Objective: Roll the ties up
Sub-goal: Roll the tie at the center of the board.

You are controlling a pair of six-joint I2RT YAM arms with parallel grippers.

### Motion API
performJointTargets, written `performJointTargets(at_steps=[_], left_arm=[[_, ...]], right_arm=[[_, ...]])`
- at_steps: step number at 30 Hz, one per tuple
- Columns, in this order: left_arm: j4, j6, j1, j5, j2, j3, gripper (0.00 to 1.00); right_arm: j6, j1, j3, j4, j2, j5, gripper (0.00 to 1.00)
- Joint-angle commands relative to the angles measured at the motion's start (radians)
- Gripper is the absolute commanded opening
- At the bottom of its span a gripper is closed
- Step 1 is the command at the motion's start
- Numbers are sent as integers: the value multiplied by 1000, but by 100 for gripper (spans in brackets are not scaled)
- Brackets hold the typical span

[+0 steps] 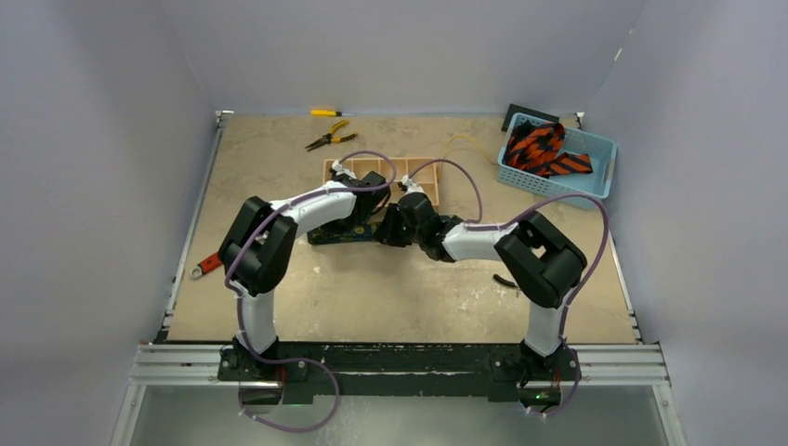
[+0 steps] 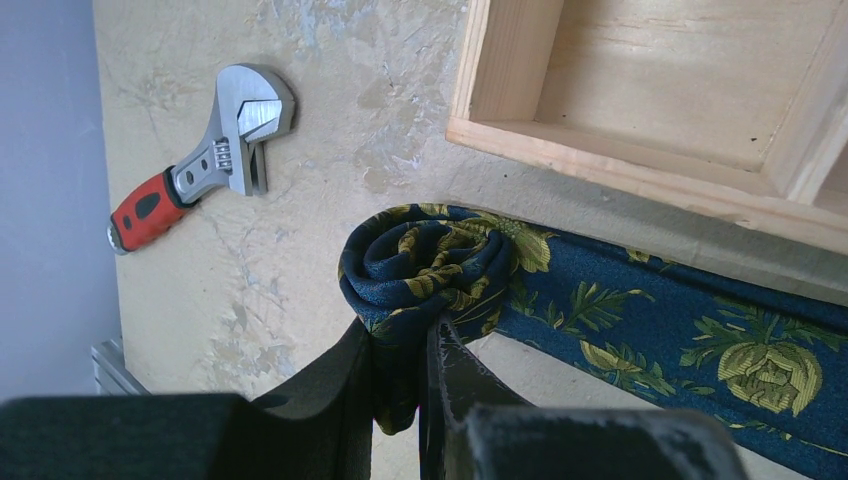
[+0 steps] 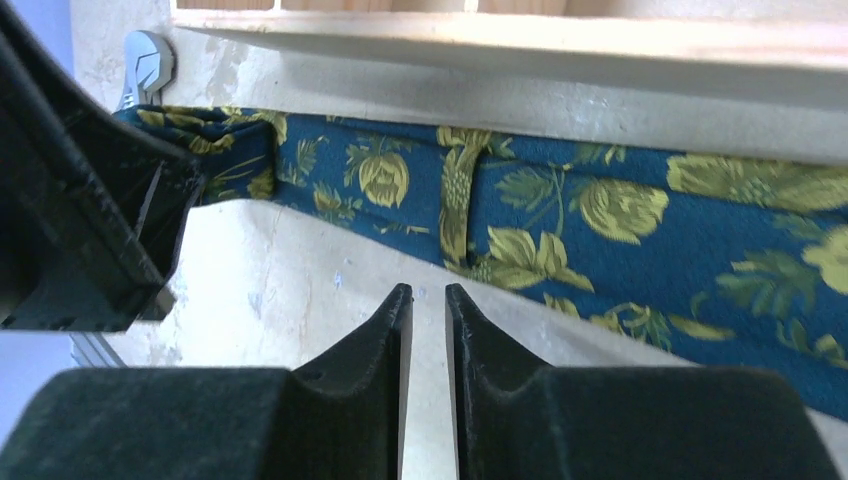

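Top external view, starting at the near edge: the left arm [image 1: 262,249] and right arm [image 1: 544,262] bend inward over the table [image 1: 372,297], and their wrists come together at its middle. An adjustable wrench [image 1: 206,266] with a red handle lies near the table's left edge.

At the wrists, the left gripper [image 2: 398,332] is pinched on the rolled end [image 2: 430,258] of a dark blue tie [image 2: 650,320] printed with yellow-green flowers. The coil stands on edge between the fingers, and the rest of the tie runs flat along the table toward the right. The right gripper [image 3: 427,292] hovers just in front of that flat stretch. Its fingers are a narrow slit apart with nothing between them, and they are clear of the fabric.

Just beyond the tie sits a wooden compartment tray [image 2: 600,165], its near wall beside the fabric; whether the two touch I cannot tell. Farther back lie yellow-handled pliers [image 1: 327,139]. In the far right corner a light blue basket [image 1: 558,182] holds orange-red ties with black stripes [image 1: 539,149], heaped loose.
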Motion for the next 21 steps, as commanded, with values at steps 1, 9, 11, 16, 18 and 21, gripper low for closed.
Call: performJointTargets(at_steps=[1, 9, 11, 16, 18, 21], left_arm=[[-14, -17, -10, -18, 15, 29, 0], [-28, 6, -29, -30, 23, 52, 0], [-26, 15, -36, -16, 31, 59, 6], [9, 50, -47, 47, 44, 63, 16], [23, 60, -49, 70, 47, 65, 21], [37, 71, -52, 97, 52, 68, 28]], right_arm=[[19, -1, -56, 30, -104, 31, 24], [12, -2, -183, -28, -267, 91, 28], [4, -3, -210, -42, -305, 115, 28], [-4, -4, -258, -63, -379, 151, 29], [-7, -4, -268, -70, -397, 161, 29], [-10, -5, -278, -80, -424, 169, 29]])
